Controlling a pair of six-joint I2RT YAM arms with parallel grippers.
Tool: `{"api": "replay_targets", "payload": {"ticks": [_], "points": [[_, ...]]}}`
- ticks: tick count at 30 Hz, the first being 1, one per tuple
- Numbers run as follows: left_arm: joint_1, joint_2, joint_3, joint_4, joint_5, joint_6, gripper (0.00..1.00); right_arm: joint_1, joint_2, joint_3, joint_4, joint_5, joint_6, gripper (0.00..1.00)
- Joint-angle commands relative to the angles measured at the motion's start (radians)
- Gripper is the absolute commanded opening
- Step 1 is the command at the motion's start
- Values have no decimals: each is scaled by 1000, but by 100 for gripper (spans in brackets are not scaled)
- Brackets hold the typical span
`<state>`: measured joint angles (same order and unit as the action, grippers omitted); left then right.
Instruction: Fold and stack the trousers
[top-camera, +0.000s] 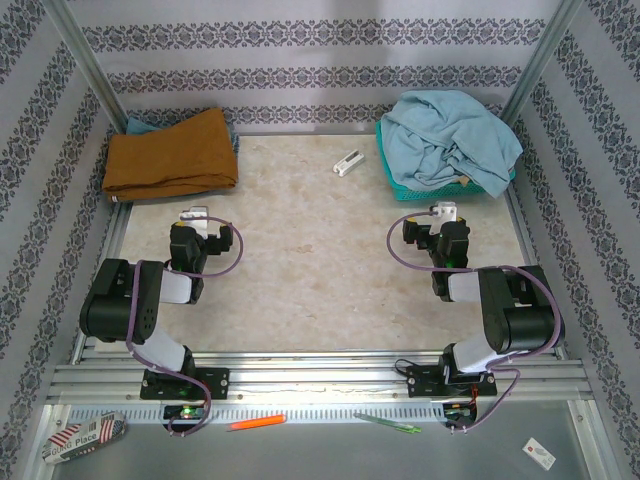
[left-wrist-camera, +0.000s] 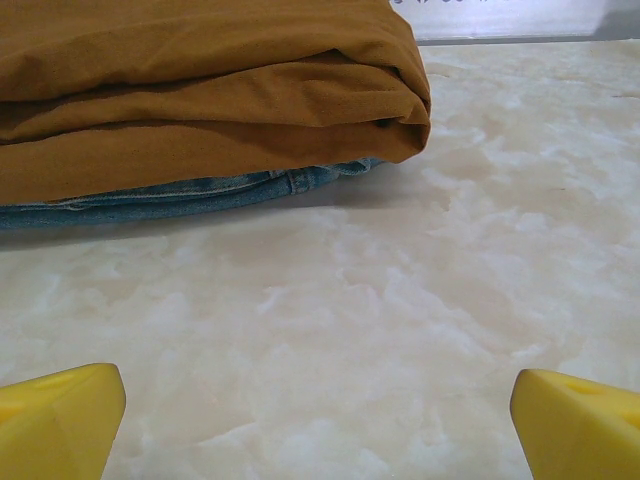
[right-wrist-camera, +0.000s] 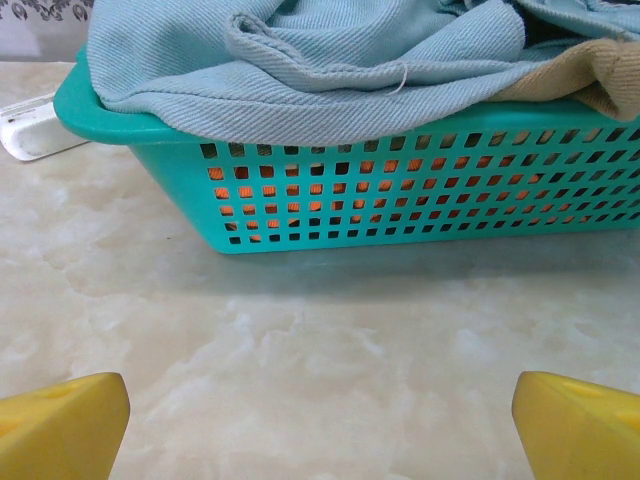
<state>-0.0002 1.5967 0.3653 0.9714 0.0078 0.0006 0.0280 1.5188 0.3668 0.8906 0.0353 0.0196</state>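
- Far left: a folded rust-orange cloth (top-camera: 170, 152) lies on the table (top-camera: 300, 260), blue denim (left-wrist-camera: 200, 190) peeking out beneath it.
- My left pincer (top-camera: 196, 214) faces that pile, jaws spread wide, nothing between them.
- Middle: a small white object (top-camera: 346, 162) (can't make out what).
- My right pincer (top-camera: 443, 212) gapes empty too, facing the teal basket (right-wrist-camera: 400, 190).
- The trousers (top-camera: 450, 140) sit crumpled in that basket, spilling over its rim, a tan cloth (right-wrist-camera: 575, 75) beside them.

A robot test cell is indicated. A marble-look tabletop (top-camera: 300, 270) is enclosed by wallpapered panels (top-camera: 320, 60), aluminium posts (top-camera: 85, 65) and bolted rails (top-camera: 320, 375).
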Motion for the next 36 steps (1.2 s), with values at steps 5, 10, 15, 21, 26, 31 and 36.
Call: {"api": "replay_targets", "payload": {"ticks": [5, 10, 15, 21, 26, 31, 36], "points": [[-9, -6, 14, -11, 4, 19, 99, -7, -6, 20, 4, -18, -8, 98], [-9, -7, 13, -11, 4, 20, 99, -7, -6, 20, 4, -18, -8, 98], [-10, -9, 17, -18, 3, 21, 99, -13, -4, 21, 4, -29, -1, 98], [-7, -6, -1, 23, -134, -36, 99, -30, -4, 22, 2, -58, 12, 98], [-22, -4, 0, 23, -173, -25, 99, -4, -14, 26, -11, 32, 5, 98], [-85, -104, -35, 21, -315, 13, 99, 107, -173, 60, -167, 304, -41, 98], [-154, -455, 144, -510, -396, -23, 99, 190, -412, 323, -785, 413, 119, 98]]}}
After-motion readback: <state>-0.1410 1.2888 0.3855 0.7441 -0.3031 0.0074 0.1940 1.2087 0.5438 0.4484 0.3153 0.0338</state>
